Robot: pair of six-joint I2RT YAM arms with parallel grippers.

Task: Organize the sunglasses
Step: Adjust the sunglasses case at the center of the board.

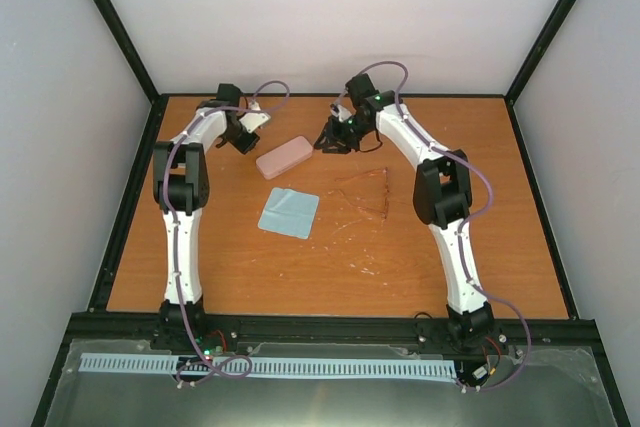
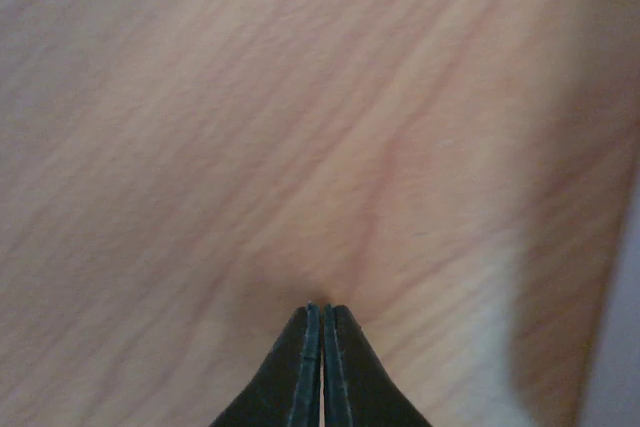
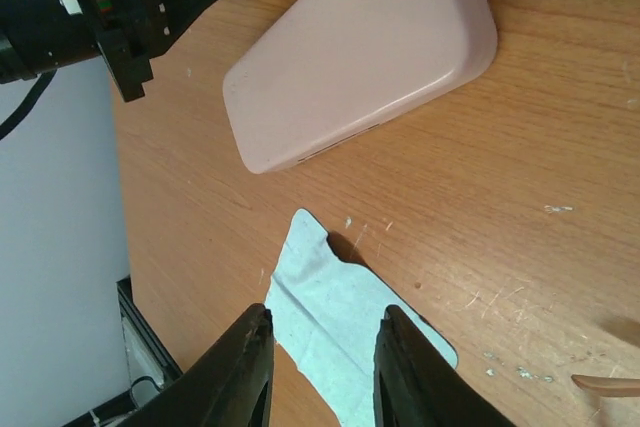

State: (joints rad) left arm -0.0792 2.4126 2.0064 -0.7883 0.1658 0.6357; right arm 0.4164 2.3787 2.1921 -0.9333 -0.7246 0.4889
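- sunglasses: in the top view the frame is thin and nearly lost in the wood right of table centre, lenses unreadable. The right wrist view shows one amber sliver at the lower right, rest cut off.
- blue cloth: near part hidden behind right gripper, cut by bottom edge.
- case: one end cut off at top.
- left gripper: only the tips in frame, table blurred.
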